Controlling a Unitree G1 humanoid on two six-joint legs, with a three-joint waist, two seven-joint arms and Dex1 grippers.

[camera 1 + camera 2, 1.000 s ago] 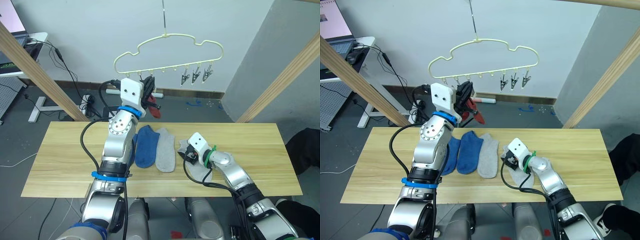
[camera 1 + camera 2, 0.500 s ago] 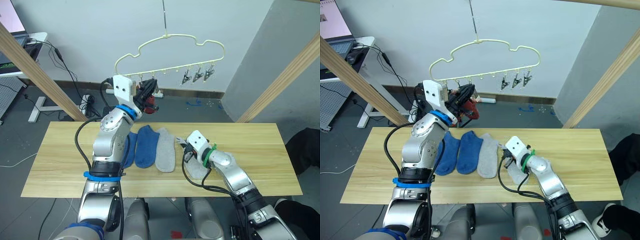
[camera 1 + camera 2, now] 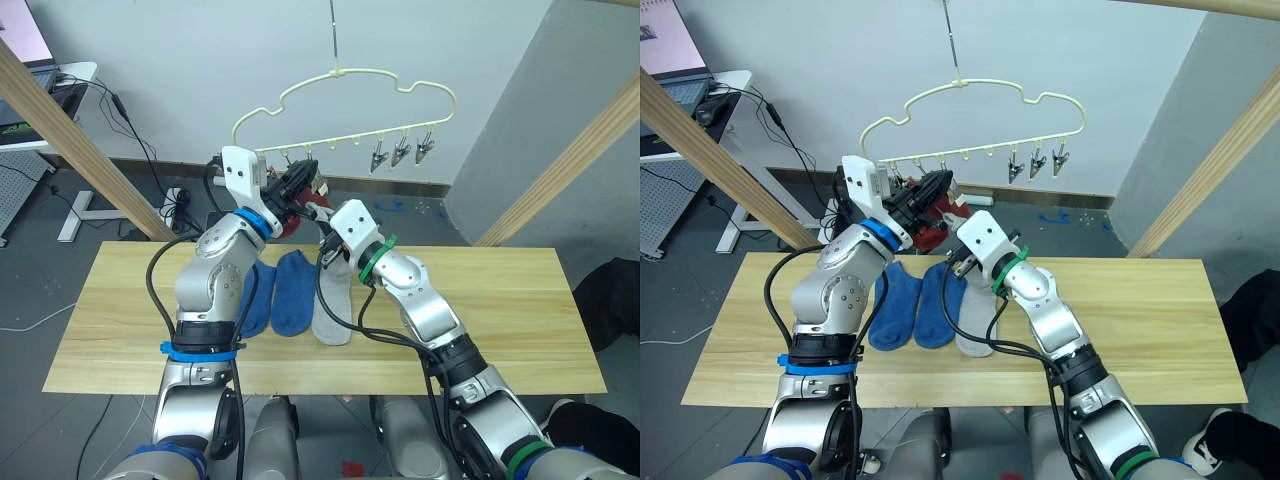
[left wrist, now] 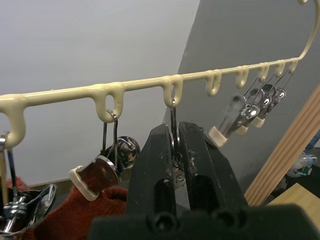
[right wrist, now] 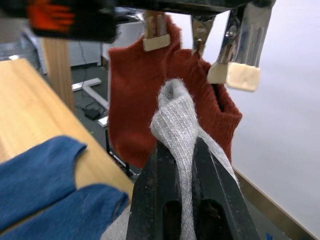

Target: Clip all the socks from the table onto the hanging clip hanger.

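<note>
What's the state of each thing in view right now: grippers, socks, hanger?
left gripper: shut on a clip of the hanger.
right gripper: shut on a grey sock, raised toward the clips.
grey sock: pinched, lifted.
rust-red sock: hanging from a clip.
two blue socks: flat on the table.
second grey sock: flat on the table.
clip hanger: hanging, tilted, three clips at its right end free.

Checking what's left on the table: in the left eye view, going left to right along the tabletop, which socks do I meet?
Blue sock → second blue sock → grey sock, all lying side by side on the table.
</note>
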